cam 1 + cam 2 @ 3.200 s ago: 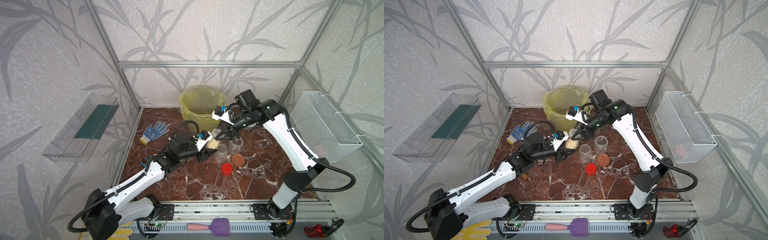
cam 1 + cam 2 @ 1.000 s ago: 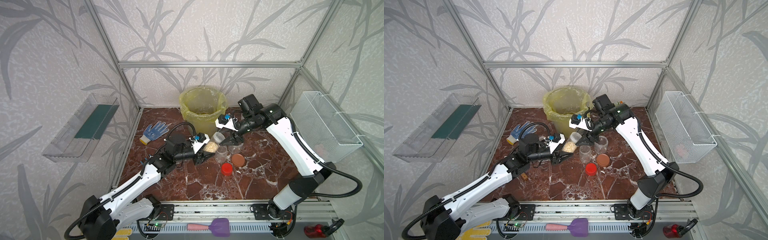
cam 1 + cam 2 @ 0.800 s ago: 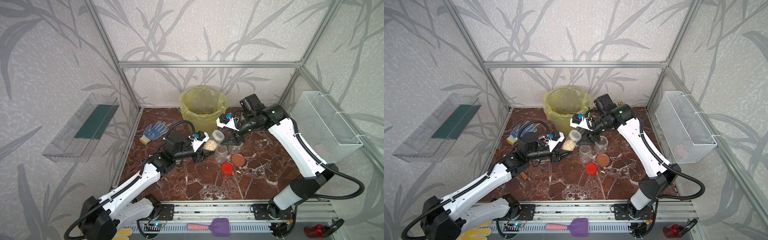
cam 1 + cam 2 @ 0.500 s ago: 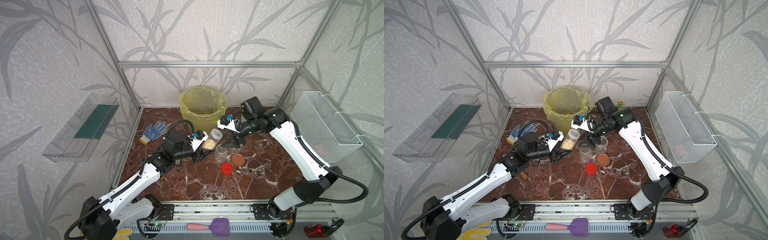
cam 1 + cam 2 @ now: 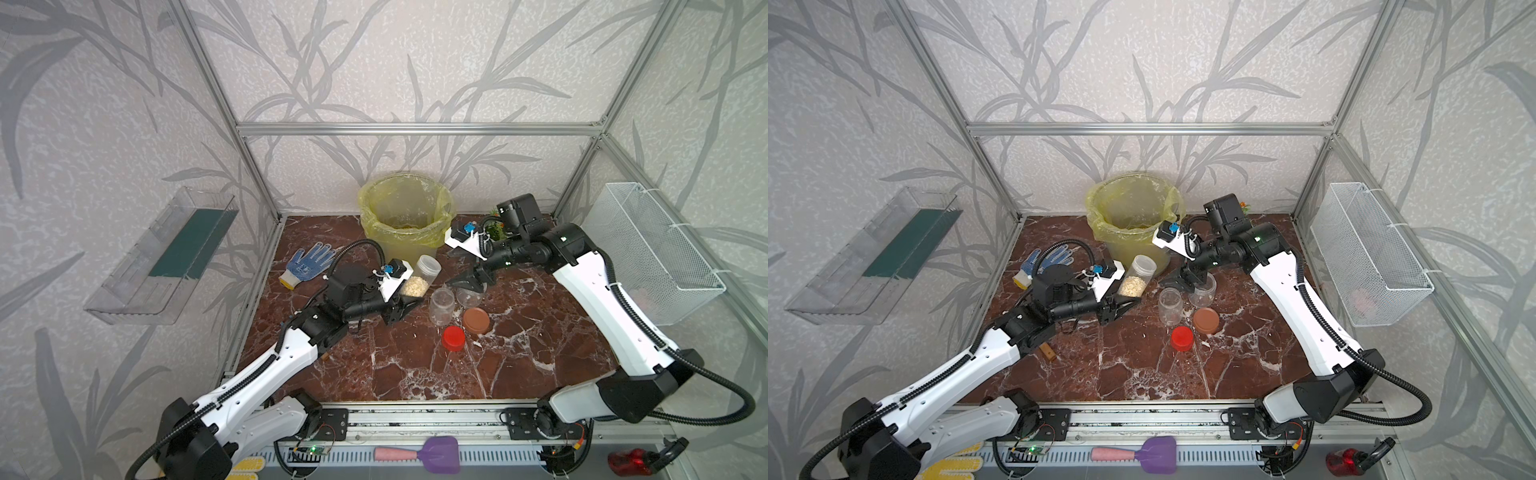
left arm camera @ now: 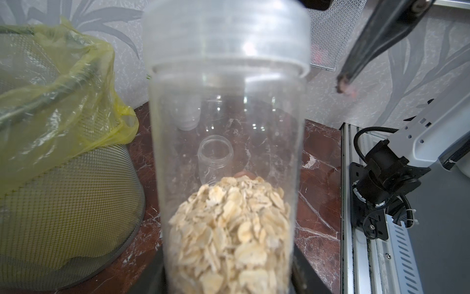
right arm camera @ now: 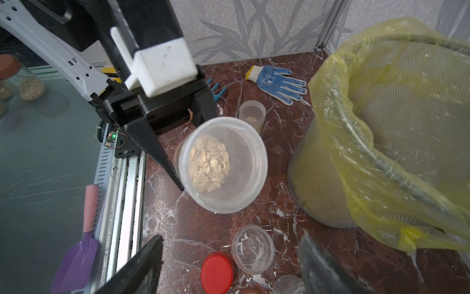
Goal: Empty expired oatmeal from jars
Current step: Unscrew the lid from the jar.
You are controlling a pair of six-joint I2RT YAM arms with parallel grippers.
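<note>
A clear plastic lidded jar (image 5: 420,276), cylindrical and smooth-walled, is pinched low on its body by the black, wedge-shaped fingers (image 7: 155,151) of the left end effector (image 5: 404,304). The jar is tilted, its translucent ribbed cap pointing up and away from the wrist. Pale beige oatmeal (image 6: 229,229), flat and flaky, sits heaped in the end nearest the fingers. The rest of the jar is bare and see-through. It hangs above the red-brown, white-veined marble table (image 5: 415,374). Just beyond its capped end stands a dark metal-mesh bin (image 5: 405,216) lined with a crinkled yellow plastic bag.

The right end effector (image 5: 469,282) faces the cap with its jaws spread wide and nothing between them, near the cap but clear of it. Below it stand a slim empty jar (image 5: 441,301) and a wider empty jar (image 5: 471,294), both uncapped. The wider one is partly hidden by the fingers in both top views. Just past these, toward the robot's base, a round red lid (image 5: 453,337) and a round brown lid (image 5: 476,320) lie flat on the table.

Beside the left end effector, on the side away from the right arm, a fourth jar (image 7: 251,113) stands upright with a little oatmeal inside, visible only from the right wrist. A blue-dotted knit glove (image 5: 307,262) lies beyond it. A purple scoop (image 5: 419,455) with a pink handle rests on the front rail. A white wire basket (image 5: 652,249) hangs on the wall on the right arm's side.
</note>
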